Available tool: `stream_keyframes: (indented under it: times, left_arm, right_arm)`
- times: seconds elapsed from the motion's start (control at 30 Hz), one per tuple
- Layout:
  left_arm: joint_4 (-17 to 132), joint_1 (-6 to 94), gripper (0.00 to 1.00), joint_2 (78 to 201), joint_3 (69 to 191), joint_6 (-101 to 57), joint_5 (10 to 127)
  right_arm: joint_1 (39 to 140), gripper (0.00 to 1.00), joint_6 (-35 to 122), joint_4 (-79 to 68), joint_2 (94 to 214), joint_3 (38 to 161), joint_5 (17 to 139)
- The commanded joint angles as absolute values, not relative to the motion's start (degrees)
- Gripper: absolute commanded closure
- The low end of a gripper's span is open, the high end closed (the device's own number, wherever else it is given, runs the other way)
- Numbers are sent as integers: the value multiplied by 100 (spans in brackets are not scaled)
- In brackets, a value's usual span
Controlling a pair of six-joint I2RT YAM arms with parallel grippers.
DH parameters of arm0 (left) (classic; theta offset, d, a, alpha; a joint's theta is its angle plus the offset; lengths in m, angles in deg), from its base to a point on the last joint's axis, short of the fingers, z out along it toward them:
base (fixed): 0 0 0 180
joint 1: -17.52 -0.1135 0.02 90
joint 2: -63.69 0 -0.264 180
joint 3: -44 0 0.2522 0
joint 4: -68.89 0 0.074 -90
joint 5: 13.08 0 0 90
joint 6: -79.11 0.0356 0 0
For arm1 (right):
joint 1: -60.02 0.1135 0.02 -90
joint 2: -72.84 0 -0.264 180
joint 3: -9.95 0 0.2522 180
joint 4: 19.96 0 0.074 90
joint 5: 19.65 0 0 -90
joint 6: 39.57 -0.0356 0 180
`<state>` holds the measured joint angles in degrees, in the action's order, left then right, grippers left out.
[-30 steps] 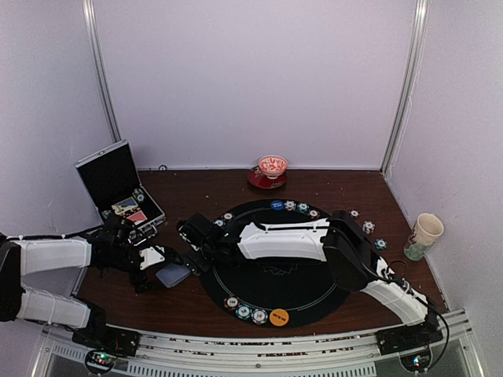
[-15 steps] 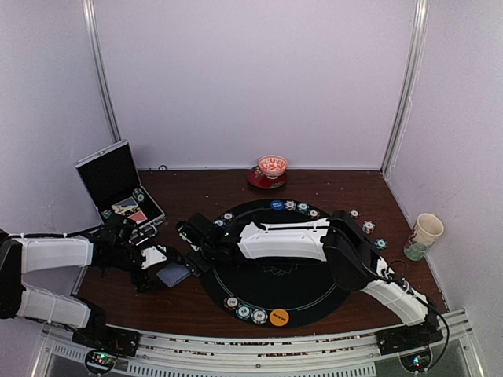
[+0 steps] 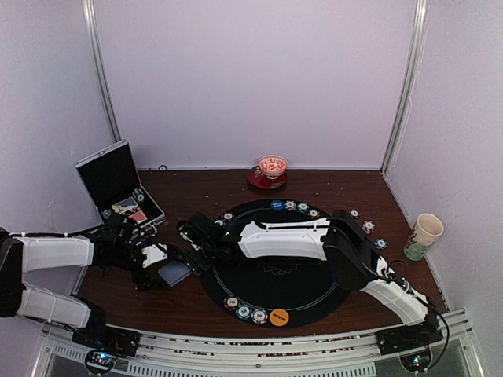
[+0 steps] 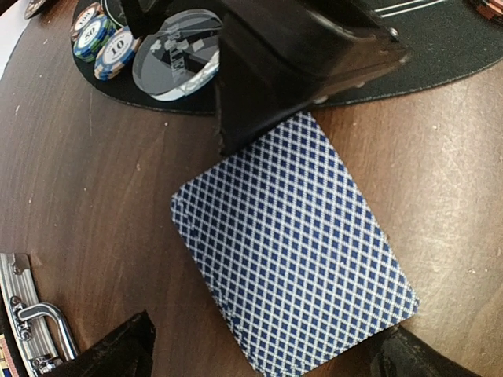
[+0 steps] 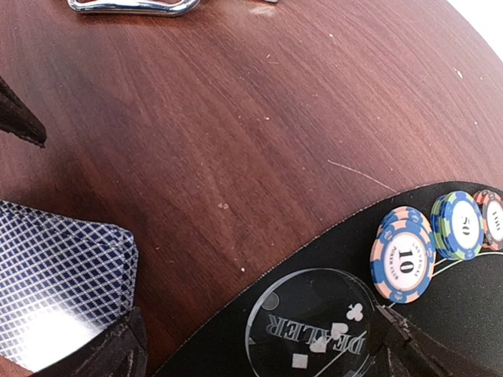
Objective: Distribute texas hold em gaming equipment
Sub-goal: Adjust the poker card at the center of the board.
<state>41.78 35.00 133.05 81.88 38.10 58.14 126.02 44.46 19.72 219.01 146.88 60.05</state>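
Judging by the layout, the card part of the distribution is being worked on. Poker chips (image 3: 244, 312) and an orange marker disc (image 3: 279, 317) are already sitting on the near rim of the black mat (image 3: 275, 283). The stack of blue-backed playing cards (image 4: 295, 251) is lying face down on the bare wooden surface (image 4: 78, 204), just off the mat's left edge. The left end effector (image 4: 263, 360) is hovering directly above that stack with its jaws standing wide. One fingertip is showing on either side of the cards' near end, neither is touching them, and it is holding nothing. The right end effector (image 5: 263, 357) is reaching across the mat from the other side, equally wide and empty. Its own camera is showing the cards at lower left, just beside one finger, with a clear dealer disc (image 5: 314, 334) lying under the jaws at the mat's edge. In the left wrist view one of its dark fingers is overlapping the stack's far corner, but I cannot tell whether it is touching the cards. The next move is probably calling for one end effector to come down and close across the stack's edges, or to slide off the top card. The stack is offering little height to grip, and with both end effectors crowding the same spot, only one should be descending at a time.
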Motion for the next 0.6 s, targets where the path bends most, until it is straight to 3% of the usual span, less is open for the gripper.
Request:
stream_keyframes:
  times: [0.0, 0.57]
  left_arm:
    - [4425, 3527, 2, 13315, 8104, 3831, 6205]
    - [3712, 3520, 2, 12414, 8004, 3982, 6560]
  right_arm:
    - [12615, 0, 4378, 1945, 21658, 14601, 5879]
    - [12594, 0, 4275, 1997, 21349, 14463, 5690]
